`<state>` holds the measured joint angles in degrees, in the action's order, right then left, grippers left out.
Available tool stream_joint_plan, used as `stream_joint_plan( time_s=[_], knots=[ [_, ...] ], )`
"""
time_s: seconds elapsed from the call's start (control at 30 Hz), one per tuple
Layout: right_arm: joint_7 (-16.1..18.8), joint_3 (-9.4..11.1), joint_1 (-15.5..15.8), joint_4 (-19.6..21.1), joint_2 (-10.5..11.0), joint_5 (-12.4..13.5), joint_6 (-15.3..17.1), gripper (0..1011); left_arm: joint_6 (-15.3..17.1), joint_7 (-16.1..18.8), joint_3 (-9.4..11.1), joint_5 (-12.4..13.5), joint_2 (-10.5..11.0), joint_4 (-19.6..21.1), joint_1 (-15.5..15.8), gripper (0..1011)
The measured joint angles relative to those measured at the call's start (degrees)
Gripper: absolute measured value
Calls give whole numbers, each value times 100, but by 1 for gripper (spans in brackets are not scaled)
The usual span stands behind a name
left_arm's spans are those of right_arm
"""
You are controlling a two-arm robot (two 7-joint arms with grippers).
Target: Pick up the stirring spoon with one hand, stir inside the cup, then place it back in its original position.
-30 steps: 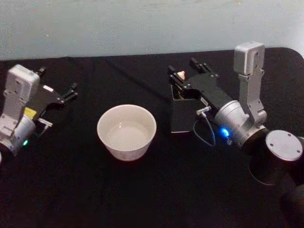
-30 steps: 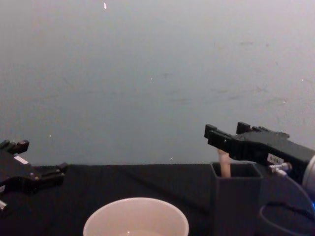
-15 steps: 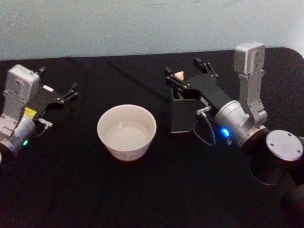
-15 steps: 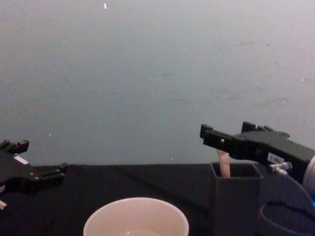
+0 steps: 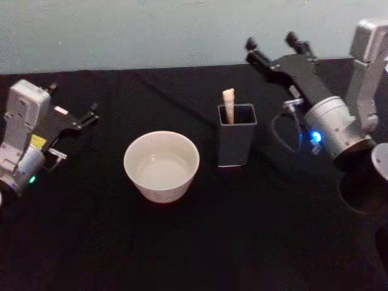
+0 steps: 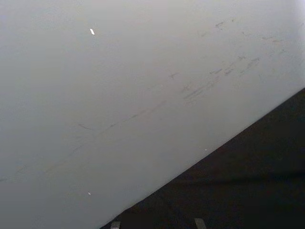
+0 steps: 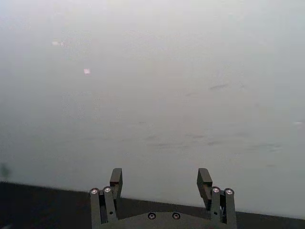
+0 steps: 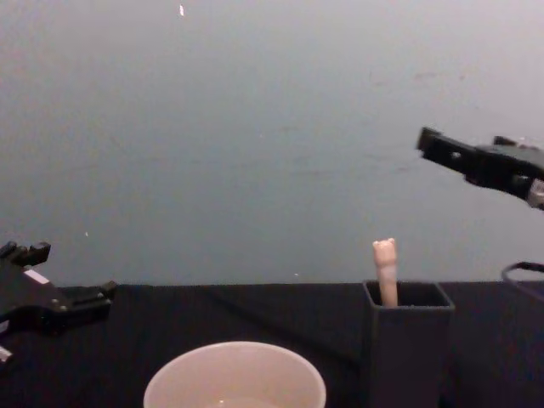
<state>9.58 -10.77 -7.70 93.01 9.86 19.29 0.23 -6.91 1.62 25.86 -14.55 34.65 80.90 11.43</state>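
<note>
Your stirring spoon (image 5: pixel 228 106) stands upright in the dark grey box holder (image 5: pixel 236 143), its pale beige handle and small bear-head knob rising above the rim at the holder's back left corner; in the chest view the knob (image 8: pixel 385 265) pokes clear of the holder's top edge (image 8: pixel 408 340). The shaft is hidden inside the box.

The cup (image 5: pixel 162 167) sits on the black counter (image 5: pixel 182 242) to the left of the holder, near it but not touching, and it shows a pale inside. From the chest view you see its rim (image 8: pixel 235 378) low in front, with the holder to its right.

Your right claw (image 5: pixel 271 50) is raised above and behind the holder, off to its right and well apart from the spoon. Its 2 fingers are spread apart with nothing between them, which the right wrist view confirms (image 7: pixel 162 191). The chest view shows it high at the right edge (image 8: pixel 472 157), well above the knob.

Your left claw (image 5: pixel 73 109) is parked at the counter's left side, well apart from the cup, its fingers parted and holding nothing (image 8: pixel 51 280).
</note>
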Motion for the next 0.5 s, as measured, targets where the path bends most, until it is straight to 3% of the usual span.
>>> stream_joint_plan(
  time_s=[0.2, 0.5],
  knots=[
    [-195, 177, -20, -327, 75, -300, -50, 1002, 0, 0, 0, 0, 0, 0, 0, 1001],
    [-249, 152, 180, -752, 118, -737, 7, 1002, 0, 0, 0, 0, 0, 0, 0, 1001]
  ],
)
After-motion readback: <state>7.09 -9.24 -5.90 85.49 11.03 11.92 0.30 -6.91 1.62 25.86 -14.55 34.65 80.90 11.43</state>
